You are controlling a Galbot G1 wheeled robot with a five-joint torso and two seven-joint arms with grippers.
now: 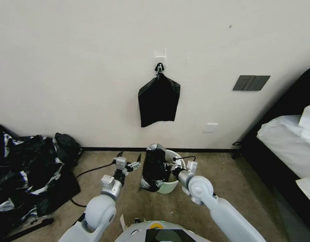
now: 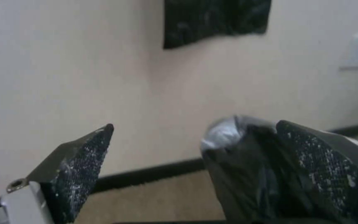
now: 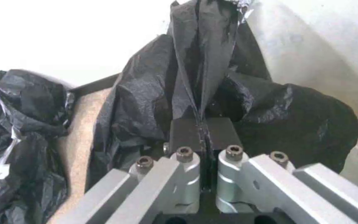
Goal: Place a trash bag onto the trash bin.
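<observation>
At the lower left of the head view a black plastic heap (image 1: 27, 171) sprawls on the carpet; a flat black bundle (image 1: 159, 101) hangs on the wall at centre. Low centre stands the trash bin (image 1: 171, 186), with the trash bag (image 1: 154, 168) draped over its left rim, partly inside, its mouth not yet stretched round the rim. My right pincer (image 1: 170, 167) pinches a fold of the bag over the bin. My left pincer (image 1: 130, 158), spread wide, hovers just left of it.
</observation>
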